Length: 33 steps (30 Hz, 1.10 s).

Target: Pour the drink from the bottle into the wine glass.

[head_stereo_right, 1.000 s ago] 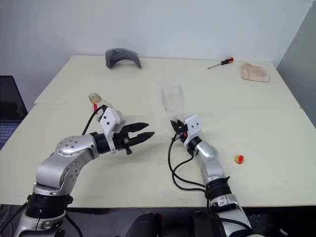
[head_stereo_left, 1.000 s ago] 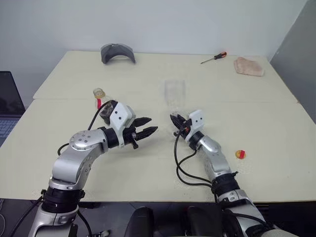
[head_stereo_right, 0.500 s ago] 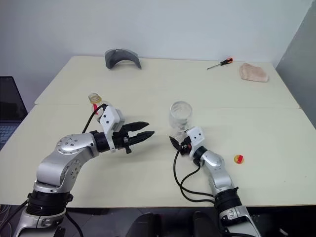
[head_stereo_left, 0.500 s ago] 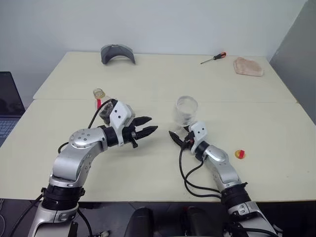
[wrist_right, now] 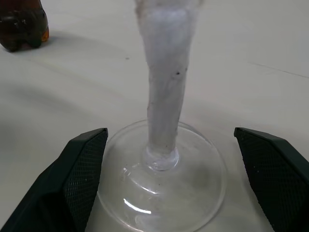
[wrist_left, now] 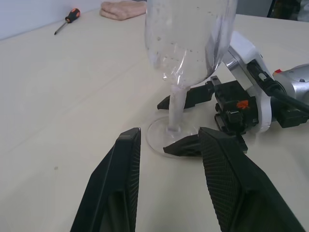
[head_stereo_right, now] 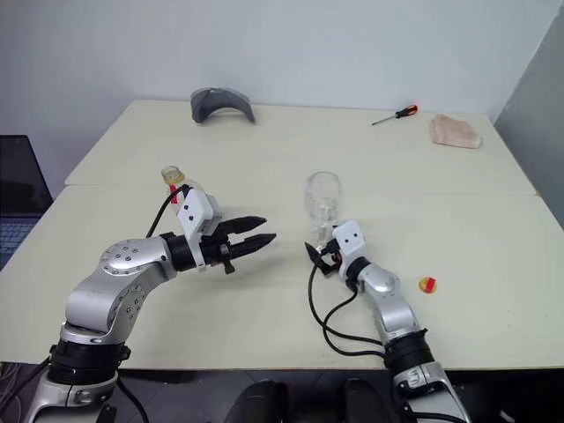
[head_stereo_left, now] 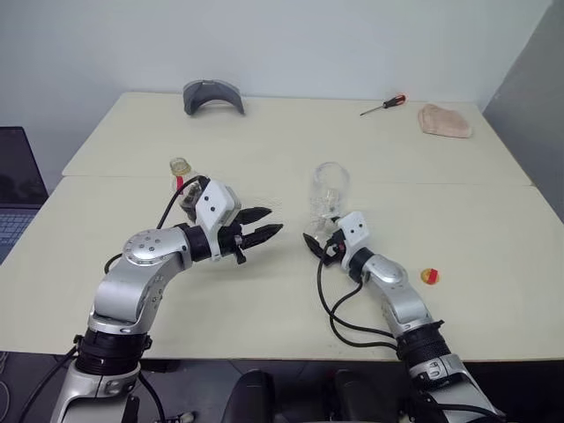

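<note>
The bottle (head_stereo_right: 181,196) stands upright, uncapped, toward the table's (head_stereo_right: 458,225) left edge, just behind my left gripper (head_stereo_right: 250,240), the nearer one, jaws part-open on nothing. The wine glass (head_stereo_right: 322,204) stands mid-table, foot between my right gripper's (head_stereo_right: 315,257) spread fingers, ungripped. Yellow-and-red cap (head_stereo_right: 427,285), screwdriver (head_stereo_right: 396,114) and cloth (head_stereo_right: 455,131) lie clear.

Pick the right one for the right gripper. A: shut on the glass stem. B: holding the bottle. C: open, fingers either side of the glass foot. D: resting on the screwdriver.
C: the right gripper stands open, its fingers apart from the wine glass stem.
</note>
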Tool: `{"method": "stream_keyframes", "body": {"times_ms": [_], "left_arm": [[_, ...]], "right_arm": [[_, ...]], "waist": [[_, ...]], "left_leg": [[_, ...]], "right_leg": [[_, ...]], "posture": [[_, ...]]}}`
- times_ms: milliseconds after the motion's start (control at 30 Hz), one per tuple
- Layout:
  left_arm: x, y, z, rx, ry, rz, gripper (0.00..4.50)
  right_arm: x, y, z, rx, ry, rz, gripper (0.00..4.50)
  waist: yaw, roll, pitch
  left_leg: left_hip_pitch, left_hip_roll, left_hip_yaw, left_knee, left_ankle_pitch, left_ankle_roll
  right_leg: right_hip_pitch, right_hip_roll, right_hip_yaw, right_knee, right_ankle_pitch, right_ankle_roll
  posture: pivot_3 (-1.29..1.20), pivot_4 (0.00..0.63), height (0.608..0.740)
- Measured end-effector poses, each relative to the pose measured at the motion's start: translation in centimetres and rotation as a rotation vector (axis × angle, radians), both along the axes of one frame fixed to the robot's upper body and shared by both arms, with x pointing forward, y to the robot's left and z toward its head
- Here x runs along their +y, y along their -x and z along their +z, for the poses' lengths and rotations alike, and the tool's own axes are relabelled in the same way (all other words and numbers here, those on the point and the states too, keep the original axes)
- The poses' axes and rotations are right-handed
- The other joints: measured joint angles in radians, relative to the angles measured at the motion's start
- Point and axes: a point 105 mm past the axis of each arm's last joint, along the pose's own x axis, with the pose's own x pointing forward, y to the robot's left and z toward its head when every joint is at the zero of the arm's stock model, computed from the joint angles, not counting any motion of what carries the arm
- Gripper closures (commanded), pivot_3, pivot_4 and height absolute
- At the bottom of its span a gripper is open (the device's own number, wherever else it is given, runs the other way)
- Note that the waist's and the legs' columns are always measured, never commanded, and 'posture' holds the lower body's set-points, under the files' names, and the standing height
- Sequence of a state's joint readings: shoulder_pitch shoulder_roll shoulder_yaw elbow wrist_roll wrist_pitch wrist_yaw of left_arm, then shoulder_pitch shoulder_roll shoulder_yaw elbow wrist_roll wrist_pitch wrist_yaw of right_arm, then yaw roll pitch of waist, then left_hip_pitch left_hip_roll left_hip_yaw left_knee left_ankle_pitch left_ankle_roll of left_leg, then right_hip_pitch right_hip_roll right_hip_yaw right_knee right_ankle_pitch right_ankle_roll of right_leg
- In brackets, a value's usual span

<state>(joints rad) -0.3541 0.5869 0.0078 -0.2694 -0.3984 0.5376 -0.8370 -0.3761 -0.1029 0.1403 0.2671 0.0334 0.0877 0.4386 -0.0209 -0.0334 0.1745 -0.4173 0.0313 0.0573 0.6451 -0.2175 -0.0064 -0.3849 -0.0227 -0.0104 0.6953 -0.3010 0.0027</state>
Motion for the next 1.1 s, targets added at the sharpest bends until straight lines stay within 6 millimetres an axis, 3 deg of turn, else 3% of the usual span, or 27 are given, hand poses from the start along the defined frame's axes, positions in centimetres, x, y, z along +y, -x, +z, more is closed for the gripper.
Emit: {"method": "stream_keyframes", "body": {"times_ms": [233,433,533,733,900,1100], "left_arm": [[0.6,0.6,0.6,-0.030,0.031,0.039,2.52],[1.5,1.4,1.0,-0.069,0.047,0.117,2.52],[2.5,1.9,1.0,-0.076,0.077,0.192,1.98],[6.5,2.8,-1.8,-0.028,0.122,0.465,0.10],[9.2,2.6,-2.7,-0.071,0.103,0.650,0.02],[11.8,0.5,-2.8,-0.110,0.113,0.769,0.02]], "right_arm": [[-2.7,2.8,-0.1,0.056,0.068,0.036,0.04],[-3.6,5.8,2.8,0.008,0.147,0.160,0.04],[-3.4,7.6,4.2,-0.007,0.142,0.244,0.00],[-3.5,10.4,8.4,-0.065,0.061,0.371,0.00],[-3.0,11.4,8.6,-0.004,0.023,0.447,0.00],[-2.7,11.4,9.2,-0.002,0.016,0.473,0.00]], "waist": [[0.000,0.000,0.000],[-0.006,0.000,0.000],[-0.006,0.001,0.000],[-0.003,-0.001,0.000],[0.002,-0.001,0.000],[0.013,-0.002,0.000]], "left_leg": [[0.000,0.000,0.000,0.000,0.000,0.000],[0.000,0.001,0.000,-0.001,0.000,0.000],[0.000,0.001,0.000,-0.001,0.000,0.000],[0.000,0.002,-0.001,-0.001,0.000,0.000],[0.000,0.002,-0.001,-0.001,-0.001,0.000],[-0.001,0.001,-0.001,-0.001,-0.001,0.000]], "right_leg": [[0.000,0.000,0.000,0.000,0.000,0.000],[-0.001,0.001,0.000,0.000,0.000,0.000],[-0.001,0.001,0.000,-0.001,-0.002,0.002],[0.001,0.001,-0.001,-0.004,-0.003,0.005],[0.002,0.001,-0.001,-0.007,-0.002,0.004],[0.001,0.001,-0.001,-0.007,-0.002,0.004]], "posture": [[0.00,0.150,0.740],[0.00,0.150,0.740],[0.00,0.150,0.740],[0.00,0.150,0.740],[0.00,0.150,0.740],[0.00,0.150,0.740]]}}
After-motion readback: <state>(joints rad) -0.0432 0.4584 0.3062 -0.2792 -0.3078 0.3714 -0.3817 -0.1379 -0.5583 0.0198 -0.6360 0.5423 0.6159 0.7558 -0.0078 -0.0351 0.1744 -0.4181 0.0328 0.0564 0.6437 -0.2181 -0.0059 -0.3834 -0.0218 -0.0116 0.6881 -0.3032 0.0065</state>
